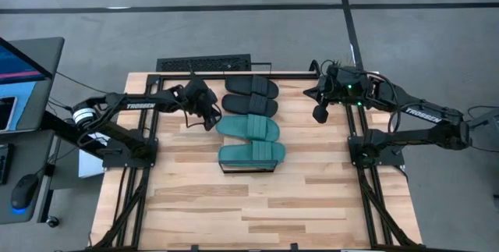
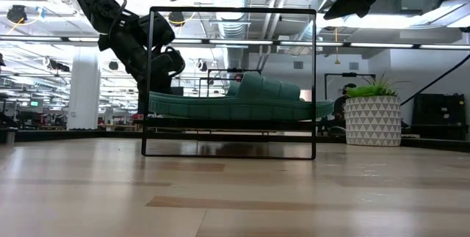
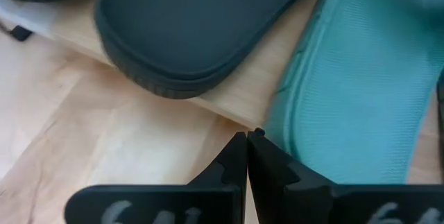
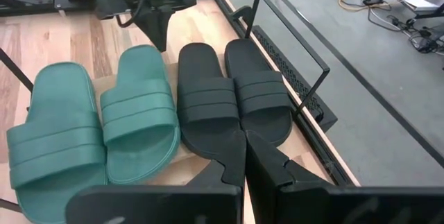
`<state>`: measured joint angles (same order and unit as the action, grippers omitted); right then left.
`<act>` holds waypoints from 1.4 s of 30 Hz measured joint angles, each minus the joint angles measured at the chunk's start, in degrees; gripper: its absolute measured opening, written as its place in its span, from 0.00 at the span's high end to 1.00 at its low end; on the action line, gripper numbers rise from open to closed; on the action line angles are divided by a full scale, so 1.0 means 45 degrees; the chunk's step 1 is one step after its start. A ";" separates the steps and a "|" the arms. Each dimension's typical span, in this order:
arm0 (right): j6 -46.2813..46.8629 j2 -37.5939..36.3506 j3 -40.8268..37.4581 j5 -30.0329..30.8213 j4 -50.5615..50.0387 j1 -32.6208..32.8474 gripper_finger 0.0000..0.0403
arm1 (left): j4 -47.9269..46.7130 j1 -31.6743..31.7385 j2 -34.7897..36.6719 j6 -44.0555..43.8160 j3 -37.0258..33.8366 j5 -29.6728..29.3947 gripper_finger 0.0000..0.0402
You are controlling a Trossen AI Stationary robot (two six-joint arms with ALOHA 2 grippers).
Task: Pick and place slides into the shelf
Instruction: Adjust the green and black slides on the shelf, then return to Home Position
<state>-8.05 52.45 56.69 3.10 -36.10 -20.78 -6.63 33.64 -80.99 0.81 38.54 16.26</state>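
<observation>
All four slides sit side by side on the shelf in the middle of the desk, and going from the near end we start with the nearest teal slide, lying flat with its long axis running left to right across the shelf. Just beyond it, the second teal slide lies the same way, the two touching along their edges. Then the near black slide and, farthest back, the far black slide, both parallel to the teal pair, soles down, straps up. From the right wrist view the toes face the right arm and the heels the left, though that is a judgement from the sole shapes. These look like soft rubber: light, bendy, a bit grippy rather than slick, nothing fragile here. The wide ribbed strap looks the best place to take hold, or a pinch on the sole's edge; a grip at one tip would likely let the sandal droop. The left hand hovers just beside the left ends of the second teal and near black slides, fingers pressed together and pinching nothing. The right hand waits well apart to the right, above the desk, fingers also pressed together and empty. Every slide looks placed.
</observation>
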 joint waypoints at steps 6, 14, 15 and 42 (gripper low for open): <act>0.0119 0.0005 0.0000 0.0004 0.0000 0.0000 1.00 | -0.0006 -0.0234 0.0000 0.0023 0.0000 0.0203 1.00; 0.0488 0.0005 0.0000 -0.0001 -0.0077 0.0050 1.00 | -0.0162 -0.0806 0.0000 -0.0071 0.0000 0.0308 1.00; 0.0547 0.0005 0.0000 -0.0001 -0.0083 0.0112 1.00 | -0.0164 -0.0888 0.0000 -0.0078 0.0000 0.0309 1.00; 0.0388 -0.0377 -0.1851 0.0894 0.4417 0.0387 1.00 | -0.0705 -0.0217 0.4433 0.0457 -0.0005 -0.2204 0.95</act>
<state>-6.31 50.75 48.36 7.12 -16.22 -19.03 -9.80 32.67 -61.04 2.87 38.52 6.34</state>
